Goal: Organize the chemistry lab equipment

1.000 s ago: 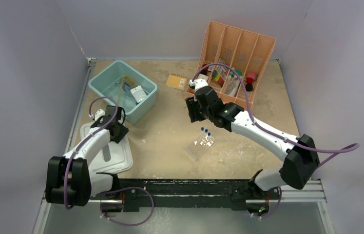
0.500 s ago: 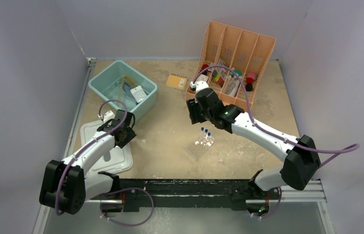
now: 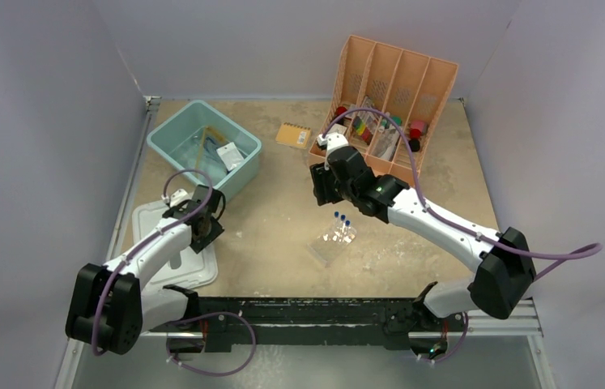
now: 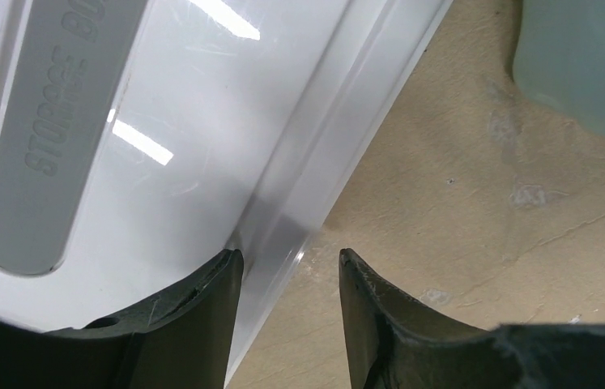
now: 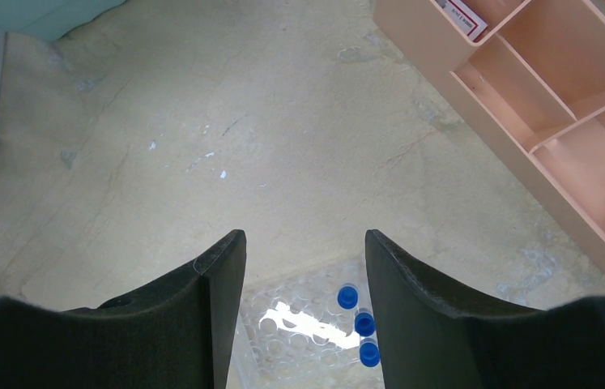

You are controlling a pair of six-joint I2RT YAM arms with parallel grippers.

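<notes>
The left gripper (image 4: 288, 261) hung low over the right edge of a white lid (image 4: 161, 121) lying flat on the table (image 4: 461, 203). Its jaws were spread and straddled the lid's raised rim, one finger above the lid and the other above bare table, with nothing visibly pinched. From above, the lid sat at the left side of the table, just on the near side of a teal bin (image 3: 171, 134), a corner of which showed in the left wrist view. Inside the bin lay a small bag (image 3: 231, 156) with some blue and amber pieces too small to name. The right gripper (image 5: 303, 243) hovered over the middle of the table, jaws wide apart and empty. On the near side of it stood the clear rack (image 5: 283, 340), upright on the table and well apart from the lid. Three blue-capped tubes (image 5: 348, 296) stood in a short row at the rack's right side. The fingers were beyond the rack's far side and higher than it, not touching it or the tubes. A peach divider (image 3: 392, 81) stood at the far right, behind the right arm. An orange notepad (image 3: 292, 134) lay flat just to its left, between divider and bin.
</notes>
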